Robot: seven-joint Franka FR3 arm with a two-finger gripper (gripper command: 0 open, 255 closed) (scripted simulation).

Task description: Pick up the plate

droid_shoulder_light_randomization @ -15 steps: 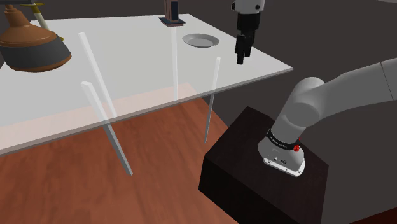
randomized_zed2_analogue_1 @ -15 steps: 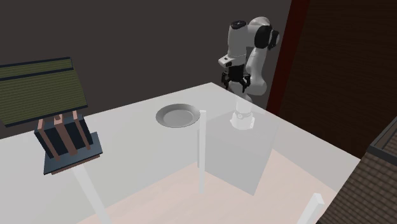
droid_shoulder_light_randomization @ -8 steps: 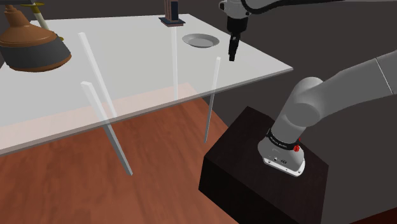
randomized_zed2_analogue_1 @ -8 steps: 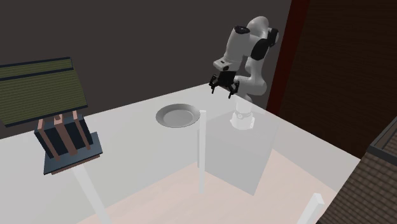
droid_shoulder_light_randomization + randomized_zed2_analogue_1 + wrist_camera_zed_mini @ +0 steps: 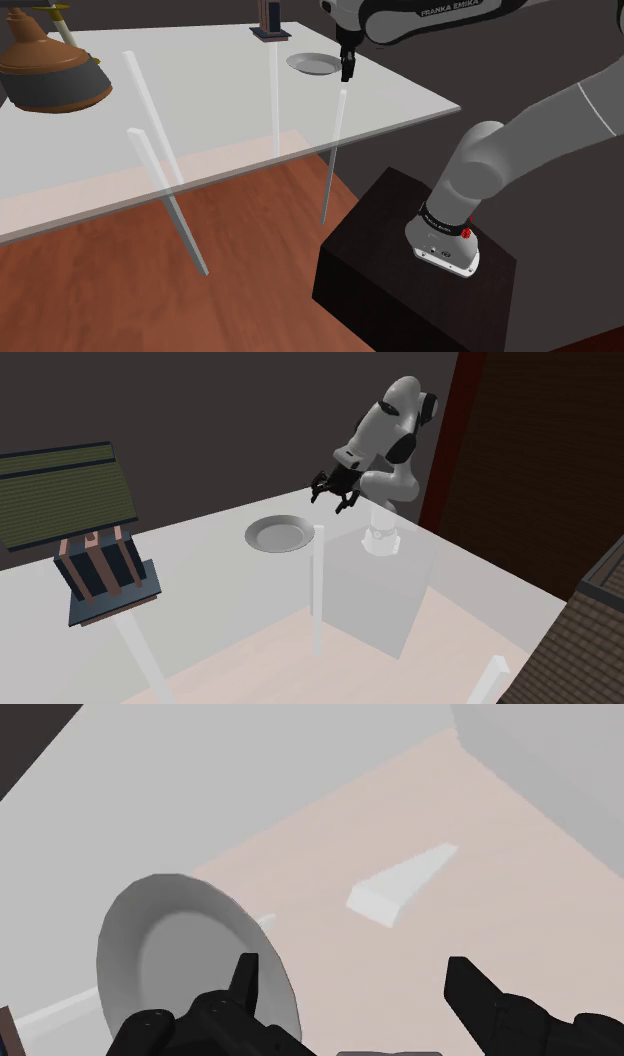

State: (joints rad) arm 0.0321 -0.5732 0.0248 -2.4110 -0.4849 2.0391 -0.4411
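A light grey round plate (image 5: 315, 64) lies flat on the glass table (image 5: 200, 120), near its far right corner in the shoulder view. My black gripper (image 5: 347, 70) hangs just beyond the plate's right rim there, a little above the table. In the second exterior view the gripper (image 5: 329, 504) hovers to the right of the plate (image 5: 280, 534) and behind it. The wrist view has the fingers (image 5: 247, 979) standing wide apart, so the gripper (image 5: 357, 984) is open and holds nothing. The plate (image 5: 170, 954) lies beside one finger, outside the gap.
A small dark house-shaped object (image 5: 270, 20) stands behind the plate and a brown and dark pot (image 5: 45, 70) at the table's far left. The table's right edge (image 5: 420, 90) is close to the gripper. The dark stand (image 5: 400, 270) sits below.
The arm has stretched out and carried the gripper lower and toward the shoulder view's left, from near the table's right edge to the plate's rim. The plate has not moved.
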